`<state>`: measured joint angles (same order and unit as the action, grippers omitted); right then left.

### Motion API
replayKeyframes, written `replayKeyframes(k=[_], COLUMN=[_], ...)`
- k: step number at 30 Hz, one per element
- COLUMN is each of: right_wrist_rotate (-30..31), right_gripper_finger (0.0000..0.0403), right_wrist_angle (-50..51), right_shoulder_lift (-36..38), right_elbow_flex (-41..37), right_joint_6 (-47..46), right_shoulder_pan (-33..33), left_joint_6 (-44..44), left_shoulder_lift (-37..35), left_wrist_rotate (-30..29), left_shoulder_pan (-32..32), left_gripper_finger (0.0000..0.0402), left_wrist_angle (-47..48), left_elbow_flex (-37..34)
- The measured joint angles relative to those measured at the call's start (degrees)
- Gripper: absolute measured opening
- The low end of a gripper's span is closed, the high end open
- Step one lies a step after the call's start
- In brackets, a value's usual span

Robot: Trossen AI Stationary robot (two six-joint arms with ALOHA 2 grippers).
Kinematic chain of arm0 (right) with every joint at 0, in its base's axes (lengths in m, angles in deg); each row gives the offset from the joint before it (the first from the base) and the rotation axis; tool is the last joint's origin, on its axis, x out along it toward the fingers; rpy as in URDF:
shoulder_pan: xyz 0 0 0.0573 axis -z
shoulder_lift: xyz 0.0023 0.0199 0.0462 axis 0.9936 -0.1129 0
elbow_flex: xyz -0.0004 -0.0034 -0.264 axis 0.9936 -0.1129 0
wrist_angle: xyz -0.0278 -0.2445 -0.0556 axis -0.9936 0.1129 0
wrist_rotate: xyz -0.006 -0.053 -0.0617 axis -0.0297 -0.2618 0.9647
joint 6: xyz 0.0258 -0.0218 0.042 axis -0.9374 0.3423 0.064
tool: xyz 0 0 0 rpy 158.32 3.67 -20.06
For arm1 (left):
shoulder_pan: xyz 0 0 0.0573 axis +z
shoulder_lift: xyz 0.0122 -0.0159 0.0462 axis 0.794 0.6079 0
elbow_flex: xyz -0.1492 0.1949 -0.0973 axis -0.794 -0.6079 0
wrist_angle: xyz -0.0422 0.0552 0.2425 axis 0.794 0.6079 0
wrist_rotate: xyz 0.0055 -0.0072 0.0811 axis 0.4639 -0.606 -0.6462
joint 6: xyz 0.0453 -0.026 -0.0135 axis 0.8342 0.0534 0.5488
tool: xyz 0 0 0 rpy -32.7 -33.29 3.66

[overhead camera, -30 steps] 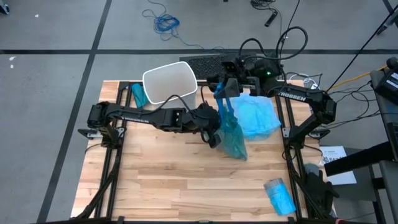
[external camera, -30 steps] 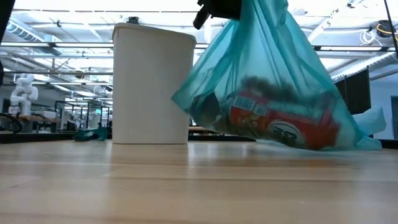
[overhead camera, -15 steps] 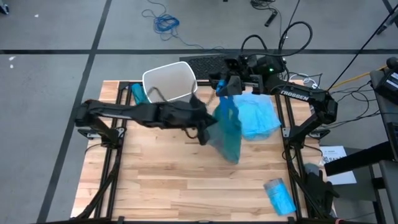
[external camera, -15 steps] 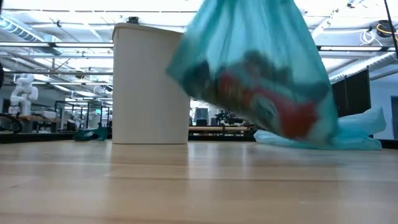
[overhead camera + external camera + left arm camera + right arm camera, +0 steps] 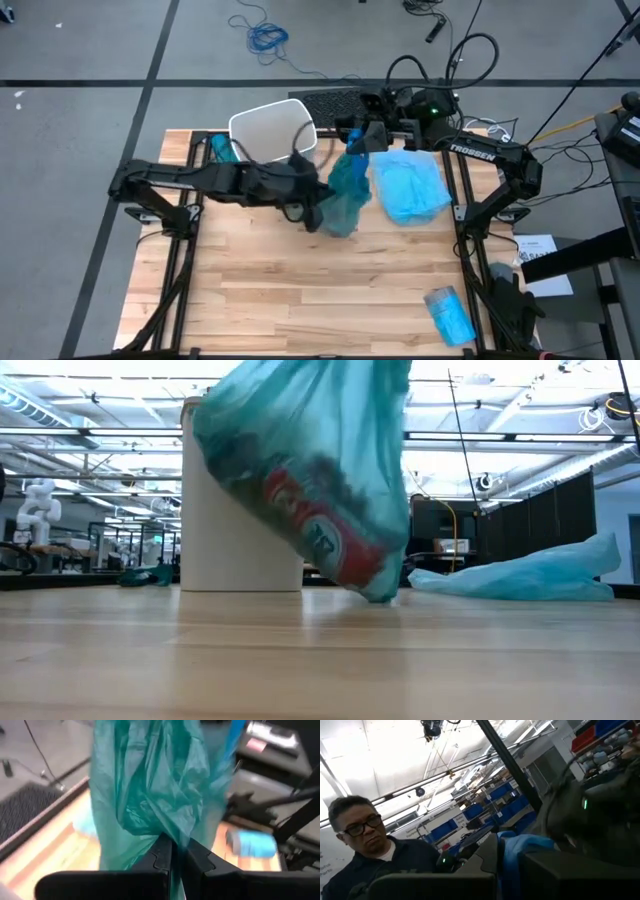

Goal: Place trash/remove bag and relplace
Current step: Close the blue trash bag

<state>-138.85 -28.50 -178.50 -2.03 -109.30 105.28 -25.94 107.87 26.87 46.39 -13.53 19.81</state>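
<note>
At the middle of the wooden surface (image 5: 260, 290), the left end effector (image 5: 173, 857) pinches a fold of the filled teal trash bag (image 5: 345, 195) between nearly closed fingers, while the right end effector (image 5: 357, 140), shut on the bag's blue neck, holds it up beside the white bin (image 5: 272, 130). The trash looks bagged and the bag is out of the bin; setting it down and fitting a fresh liner, perhaps the pale blue bag (image 5: 410, 185) nearby, remain. Through the film only the red-and-white bottle (image 5: 320, 525) reads clearly.

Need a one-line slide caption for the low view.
Filled teal trash bag hangs tilted just above the wooden table in front of the white bin; spare blue bag lies behind.
</note>
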Motion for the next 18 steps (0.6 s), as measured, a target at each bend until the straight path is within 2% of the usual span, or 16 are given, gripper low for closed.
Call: replayKeyframes(k=[3, 7, 12, 18], right_wrist_rotate=[1.9, 3.0, 2.8, 2.5], right_gripper_finger=[0.0000, 0.0005, 0.0029, 0.0082], right_wrist_angle=[0.0, 0.0, 0.0, 0.0], right_shoulder_lift=[0.0, -0.1, -0.1, -0.1], right_elbow_flex=[0.0, -0.1, -0.1, -0.1], right_joint_6=[-0.3, 0.0, 0.6, 1.5], right_shoulder_pan=[0.0, 0.1, 0.2, -0.1], left_joint_6=[-0.4, -3.8, -8.6, -19.3], left_shoulder_lift=[2.4, 4.1, 4.3, 4.1], left_wrist_rotate=[4.1, 9.4, 9.8, 10.2], left_shoulder_pan=[0.0, 0.2, 0.7, 2.2], left_gripper_finger=[0.0039, 0.0084, 0.0164, 0.0259], left_wrist_angle=[0.4, 0.7, 4.5, 9.6], left_elbow_flex=[0.0, 0.0, 0.0, 0.0])
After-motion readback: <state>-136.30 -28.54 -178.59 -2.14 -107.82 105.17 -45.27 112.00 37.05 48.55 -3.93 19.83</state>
